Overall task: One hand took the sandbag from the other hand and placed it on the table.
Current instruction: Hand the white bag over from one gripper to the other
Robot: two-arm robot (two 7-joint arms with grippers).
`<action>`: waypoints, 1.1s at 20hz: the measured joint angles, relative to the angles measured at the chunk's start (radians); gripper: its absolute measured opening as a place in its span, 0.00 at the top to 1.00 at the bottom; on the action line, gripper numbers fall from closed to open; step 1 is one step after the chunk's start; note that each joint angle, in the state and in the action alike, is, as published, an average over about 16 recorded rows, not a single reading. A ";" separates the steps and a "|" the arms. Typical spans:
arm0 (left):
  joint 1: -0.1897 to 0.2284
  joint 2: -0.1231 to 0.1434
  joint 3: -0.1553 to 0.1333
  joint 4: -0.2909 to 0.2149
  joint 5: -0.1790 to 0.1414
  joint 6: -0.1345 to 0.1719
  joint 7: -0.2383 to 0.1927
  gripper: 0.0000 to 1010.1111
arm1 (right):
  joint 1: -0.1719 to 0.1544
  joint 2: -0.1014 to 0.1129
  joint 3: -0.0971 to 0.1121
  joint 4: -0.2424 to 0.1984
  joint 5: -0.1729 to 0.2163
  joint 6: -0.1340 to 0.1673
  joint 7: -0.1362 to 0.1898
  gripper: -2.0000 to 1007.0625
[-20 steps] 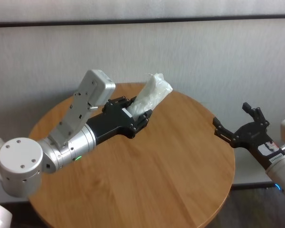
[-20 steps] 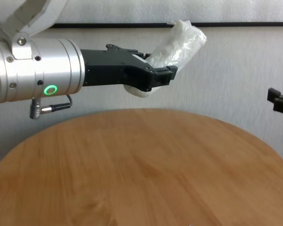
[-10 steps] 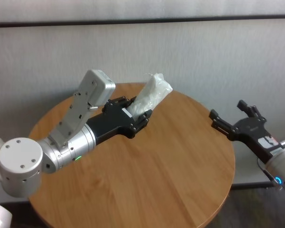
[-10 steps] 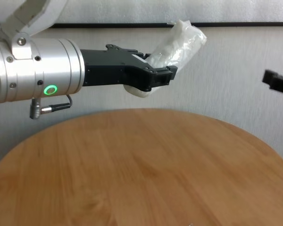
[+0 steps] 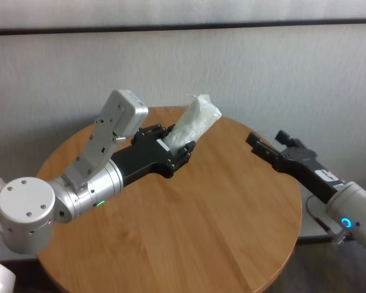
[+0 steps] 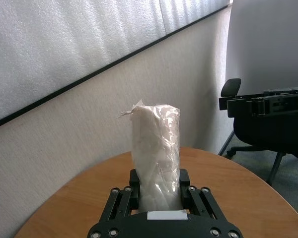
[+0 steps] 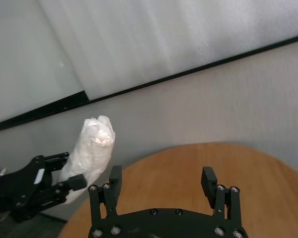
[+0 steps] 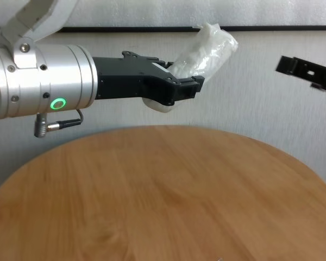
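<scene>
1. I see the table (image 5: 219,220) in front of me, with a wall behind its far edge.
2. My left gripper (image 5: 178,149) reaches in from the table's left edge and hangs above its far half, clear of the top.
3. The sandbag (image 5: 195,120) sits clamped between that gripper's fingers, its free end sticking up and toward the far edge.
4. My right gripper (image 5: 269,145) hangs over the table's right edge, spread wide, apart from the sandbag and pointing toward it.
5. An office chair (image 6: 253,126) stands beyond the table's right side.
</scene>
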 joint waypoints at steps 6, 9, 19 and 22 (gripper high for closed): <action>0.000 0.000 0.000 0.000 0.000 0.000 0.000 0.52 | 0.000 -0.027 -0.003 -0.031 0.112 0.081 0.019 0.00; 0.000 0.000 0.000 0.000 0.000 0.000 0.000 0.52 | 0.005 -0.033 -0.013 -0.037 0.152 0.104 0.029 0.00; 0.000 0.000 0.000 0.000 0.000 0.000 0.000 0.52 | 0.047 -0.037 -0.061 -0.020 0.209 0.128 0.058 0.00; 0.000 0.000 0.000 0.000 0.000 0.000 0.000 0.52 | 0.062 -0.037 -0.074 -0.010 0.222 0.135 0.063 0.00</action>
